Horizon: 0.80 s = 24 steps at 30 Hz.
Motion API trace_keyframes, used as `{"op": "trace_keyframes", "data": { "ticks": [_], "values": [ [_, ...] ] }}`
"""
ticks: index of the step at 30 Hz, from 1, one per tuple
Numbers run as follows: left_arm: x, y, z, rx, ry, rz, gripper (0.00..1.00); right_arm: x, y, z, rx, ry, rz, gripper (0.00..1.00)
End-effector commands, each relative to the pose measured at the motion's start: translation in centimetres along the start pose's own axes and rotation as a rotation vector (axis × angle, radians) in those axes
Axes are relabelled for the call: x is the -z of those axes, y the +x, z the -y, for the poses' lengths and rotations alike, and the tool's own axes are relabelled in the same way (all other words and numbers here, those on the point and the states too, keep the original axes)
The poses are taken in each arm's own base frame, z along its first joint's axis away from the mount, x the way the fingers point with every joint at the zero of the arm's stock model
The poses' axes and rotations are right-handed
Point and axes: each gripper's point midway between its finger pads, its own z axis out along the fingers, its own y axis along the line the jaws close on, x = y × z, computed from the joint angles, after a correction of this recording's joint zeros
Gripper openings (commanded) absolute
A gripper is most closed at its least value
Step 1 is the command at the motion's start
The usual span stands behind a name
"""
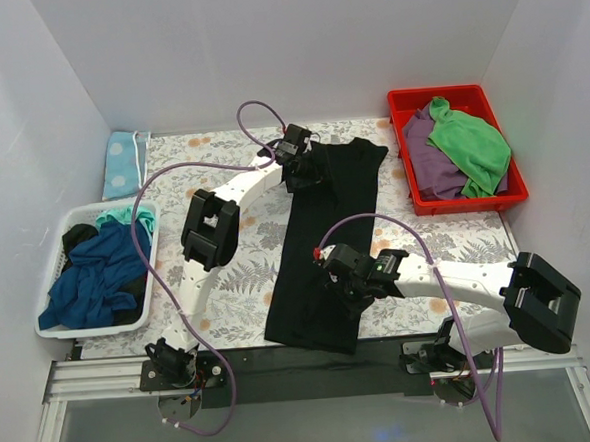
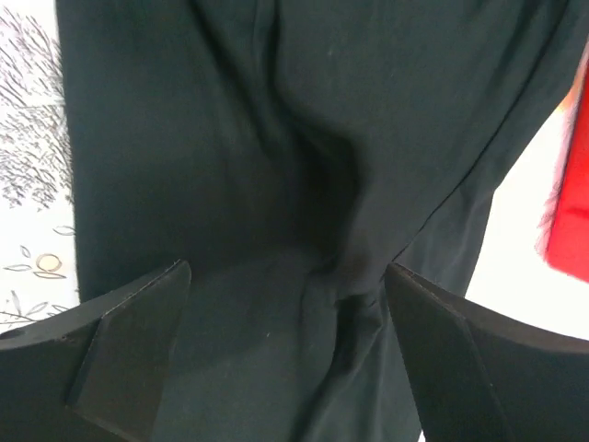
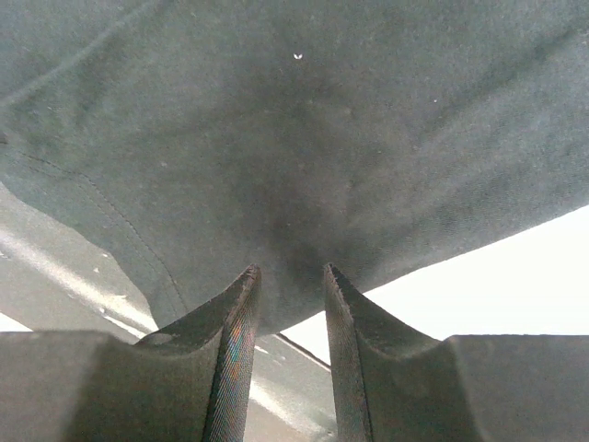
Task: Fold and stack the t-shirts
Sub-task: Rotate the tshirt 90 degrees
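Note:
A large black t-shirt (image 1: 322,244) lies on the floral tablecloth, folded into a long strip that runs from the back to the near edge. My left gripper (image 1: 300,169) hovers over its far end, jaws open wide. In the left wrist view black cloth (image 2: 230,138) fills the space under the left gripper (image 2: 287,269), with a crease between the fingers. My right gripper (image 1: 341,278) is over the near part of the strip. In its wrist view the right gripper (image 3: 290,271) stands partly open and empty, tips just above the shirt's hem (image 3: 322,138).
A white basket (image 1: 52,264) at the left holds a dark blue t-shirt (image 1: 93,283) and a teal one (image 1: 124,216). A red bin (image 1: 408,104) at the back right holds green (image 1: 471,145) and purple cloth. A blue dotted cloth (image 1: 123,163) lies back left.

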Motion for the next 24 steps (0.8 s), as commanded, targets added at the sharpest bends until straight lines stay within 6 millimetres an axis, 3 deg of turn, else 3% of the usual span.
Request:
{"op": "trace_keyframes", "data": {
  "ticks": [1, 6, 11, 20, 24],
  "values": [
    [0.2, 0.4, -0.3, -0.015, -0.05, 0.01, 0.86, -0.1, -0.6, -0.2, -0.017, -0.003, 0.037, 0.4],
    [-0.3, 0.4, -4.5, -0.011, -0.258, 0.042, 0.86, -0.5, -0.2, -0.1, -0.014, 0.005, 0.018, 0.4],
    [0.4, -0.1, -9.1, 0.025, -0.463, 0.08, 0.87, -1.2, 0.5, 0.5, 0.004, 0.031, -0.02, 0.39],
    [2.4, -2.3, -15.3, 0.158, -0.598, 0.113, 0.87, -2.7, 0.0, 1.5, 0.051, 0.105, -0.073, 0.39],
    [3.0, -3.7, -17.4, 0.196, -0.638, 0.139, 0.87, -3.4, -1.4, 1.8, 0.083, 0.145, -0.081, 0.38]
  ]
}}
